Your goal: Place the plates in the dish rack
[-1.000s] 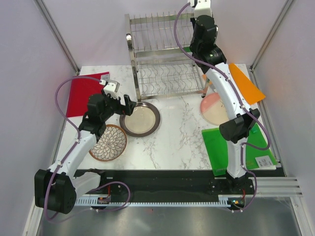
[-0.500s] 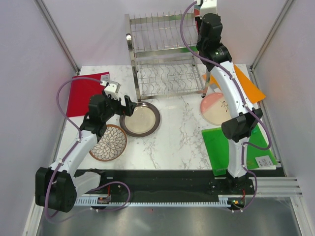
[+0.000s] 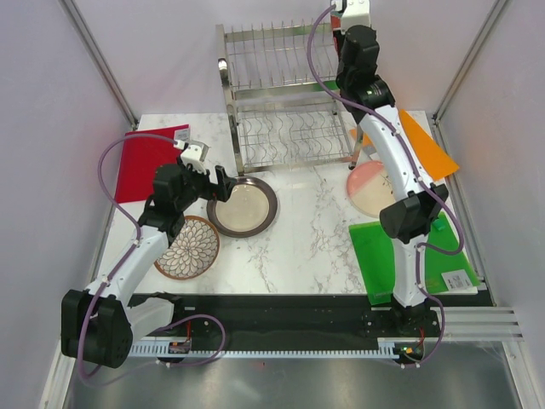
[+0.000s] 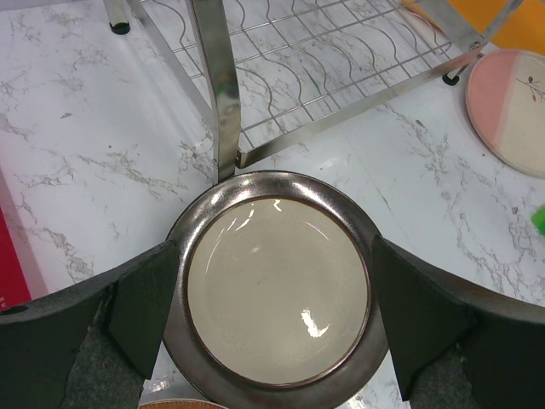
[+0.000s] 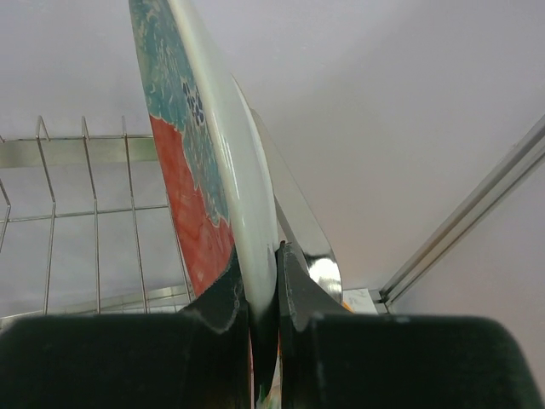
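My right gripper (image 5: 262, 281) is shut on the rim of the red plate with the teal flower (image 5: 200, 170) and holds it on edge, high beside the dish rack's upper shelf (image 5: 85, 213). In the top view the right gripper (image 3: 345, 21) is at the top right corner of the dish rack (image 3: 285, 94). My left gripper (image 4: 277, 315) is open, its fingers (image 4: 140, 307) in the air above the silvery metal plate (image 4: 277, 277) (image 3: 243, 207), which lies flat in front of the rack. The brown petal plate (image 3: 187, 247) and the pink-and-cream plate (image 3: 370, 187) lie on the table.
A red board (image 3: 149, 162) lies at the far left, an orange board (image 3: 426, 145) at the far right, and a green board (image 3: 409, 256) at the near right. The rack's leg (image 4: 223, 102) stands just beyond the metal plate.
The right arm swung a little right, then back left, with the red plate at the rack's top right. The left gripper has stayed above the metal plate.
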Action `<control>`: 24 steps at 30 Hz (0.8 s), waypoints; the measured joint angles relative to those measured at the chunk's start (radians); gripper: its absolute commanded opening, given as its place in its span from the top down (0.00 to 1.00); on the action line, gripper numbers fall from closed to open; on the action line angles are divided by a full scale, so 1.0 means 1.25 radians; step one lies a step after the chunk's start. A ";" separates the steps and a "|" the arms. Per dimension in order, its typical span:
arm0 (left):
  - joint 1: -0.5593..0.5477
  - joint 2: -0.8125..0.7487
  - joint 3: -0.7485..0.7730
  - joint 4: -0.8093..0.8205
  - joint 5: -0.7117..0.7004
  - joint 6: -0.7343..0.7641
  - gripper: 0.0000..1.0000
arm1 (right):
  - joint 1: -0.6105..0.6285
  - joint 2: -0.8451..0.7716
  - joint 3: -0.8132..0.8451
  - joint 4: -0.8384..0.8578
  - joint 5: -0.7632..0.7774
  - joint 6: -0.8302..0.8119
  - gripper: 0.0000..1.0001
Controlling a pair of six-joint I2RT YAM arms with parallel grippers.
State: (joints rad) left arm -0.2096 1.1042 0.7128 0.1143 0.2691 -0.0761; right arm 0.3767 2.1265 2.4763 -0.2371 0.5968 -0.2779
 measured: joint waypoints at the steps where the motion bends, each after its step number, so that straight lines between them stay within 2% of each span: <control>1: 0.000 0.000 0.000 0.000 0.000 0.000 0.00 | 0.001 0.002 0.001 0.004 0.003 -0.003 1.00; 24: 0.000 0.006 0.000 0.000 0.020 -0.002 0.00 | 0.018 0.008 0.012 0.016 0.068 0.002 1.00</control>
State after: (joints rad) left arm -0.2096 1.1114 0.7132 0.1143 0.2943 -0.0780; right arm 0.3988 2.1368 2.4916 -0.2169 0.6823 -0.2752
